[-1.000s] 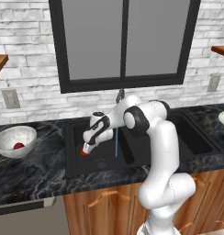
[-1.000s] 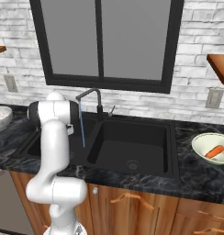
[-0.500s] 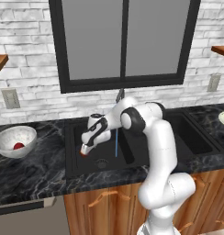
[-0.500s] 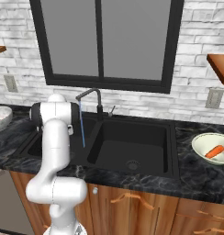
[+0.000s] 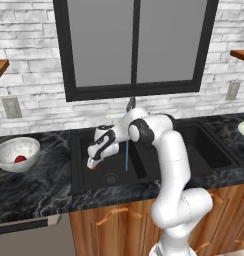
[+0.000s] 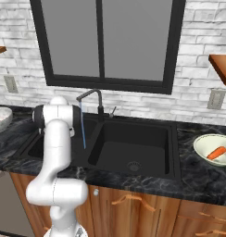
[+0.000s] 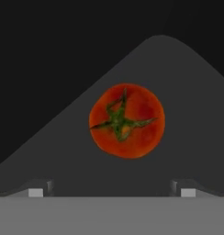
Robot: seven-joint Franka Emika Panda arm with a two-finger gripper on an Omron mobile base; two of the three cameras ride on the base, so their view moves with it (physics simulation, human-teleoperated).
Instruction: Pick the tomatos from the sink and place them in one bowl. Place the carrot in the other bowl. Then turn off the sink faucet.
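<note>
Hand (image 5: 92, 163) low in left basin of sink (image 5: 204, 131), fingers spread wide, empty, aimed straight at tomato (image 7: 126, 120) at centre of hand view, ready to straddle it. Other tomato (image 5: 20, 159) already in grey bowl (image 5: 16, 148), far left.

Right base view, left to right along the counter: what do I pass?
Grey bowl → arm → water stream → faucet → right basin drain → cream bowl holding the carrot.
</note>
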